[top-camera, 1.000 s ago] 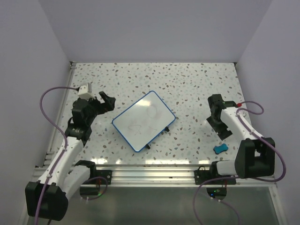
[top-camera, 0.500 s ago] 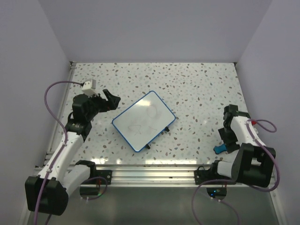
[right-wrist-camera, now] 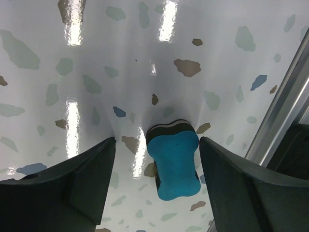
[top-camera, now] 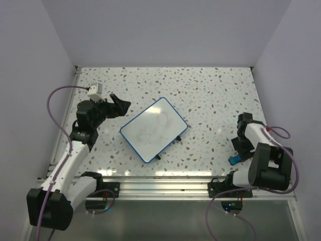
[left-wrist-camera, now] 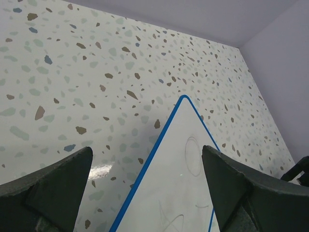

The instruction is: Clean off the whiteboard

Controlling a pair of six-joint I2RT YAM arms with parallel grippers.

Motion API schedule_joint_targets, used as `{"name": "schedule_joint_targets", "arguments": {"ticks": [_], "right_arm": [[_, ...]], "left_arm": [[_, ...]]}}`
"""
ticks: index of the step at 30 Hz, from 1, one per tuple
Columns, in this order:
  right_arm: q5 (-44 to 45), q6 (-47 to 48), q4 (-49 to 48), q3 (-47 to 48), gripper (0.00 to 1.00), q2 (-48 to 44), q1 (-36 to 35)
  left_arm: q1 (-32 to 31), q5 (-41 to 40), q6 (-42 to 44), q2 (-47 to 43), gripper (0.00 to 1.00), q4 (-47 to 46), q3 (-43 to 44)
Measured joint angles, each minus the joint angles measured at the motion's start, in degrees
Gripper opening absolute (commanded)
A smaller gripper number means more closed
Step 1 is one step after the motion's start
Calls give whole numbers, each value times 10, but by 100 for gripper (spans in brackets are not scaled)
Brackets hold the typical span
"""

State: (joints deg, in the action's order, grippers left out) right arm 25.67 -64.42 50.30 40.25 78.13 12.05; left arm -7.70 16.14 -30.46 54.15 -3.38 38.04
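Right gripper [right-wrist-camera: 155,145] — hanging open, empty, over eraser [right-wrist-camera: 174,166]; best closing squarely across its waist. Left gripper [left-wrist-camera: 146,151] — gaping, empty, hovering by whiteboard [left-wrist-camera: 178,183].

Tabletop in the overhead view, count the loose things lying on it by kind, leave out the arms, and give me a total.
Whiteboard: 1
Blue eraser: 1
Total: 2
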Motion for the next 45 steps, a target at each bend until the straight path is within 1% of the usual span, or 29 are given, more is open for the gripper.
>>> {"name": "schedule_joint_targets", "arguments": {"ticks": [5,8,9,11,12,13,15,20,22,23,28,34,37,38,39,40,41,42,43,44,45], "right_arm": [[-1,4,-14,-2,73,6,0],[-2,6,-16,-3,70,6,0],[-2,6,-17,-3,61,6,0],[-3,8,-26,-7,55,3,0],[-4,9,-32,-9,48,2,0],[-5,10,-37,-11,45,0,0],[-7,12,-48,-15,41,-3,0],[-12,43,-63,-15,41,2,0],[-15,70,-68,-9,36,14,0],[-17,86,-75,-4,28,23,0],[-42,167,-124,27,25,63,-2],[-80,233,-193,66,31,100,-40],[-110,259,-219,86,47,120,-69],[-119,271,-221,94,59,127,-75],[-129,281,-223,103,65,134,-79],[-139,293,-223,112,74,141,-82],[-150,301,-223,121,79,146,-84],[-155,313,-223,127,85,149,-86],[-162,323,-221,132,88,149,-86],[-165,332,-217,137,90,149,-86],[-168,338,-214,141,90,149,-86]], "left_arm": [[-3,2,-3,5,100,-5,0],[-3,2,-4,7,100,-8,0],[-3,2,-4,8,100,-9,0],[-3,2,-4,9,100,-9,0],[-3,2,-4,9,100,-11,0],[-3,2,-4,10,100,-14,0],[-3,2,-4,11,100,-17,0],[-3,2,-4,12,100,-17,0],[-3,2,-4,11,100,-18,-1],[-3,2,-4,10,100,-19,-2],[-3,1,-5,-5,100,-21,-17],[-4,-5,-4,-39,100,-14,-33],[-4,-5,-4,-54,100,-12,-36],[-4,-5,-4,-57,100,-12,-36],[-5,-5,-4,-59,100,-12,-36],[-5,-4,-4,-59,100,-12,-36],[-6,-3,-4,-59,100,-12,-36],[-6,-2,-5,-59,100,-12,-36],[-6,0,-5,-59,100,-12,-36],[-6,2,-5,-58,100,-12,-36],[-6,2,-5,-57,100,-12,-36]]}}
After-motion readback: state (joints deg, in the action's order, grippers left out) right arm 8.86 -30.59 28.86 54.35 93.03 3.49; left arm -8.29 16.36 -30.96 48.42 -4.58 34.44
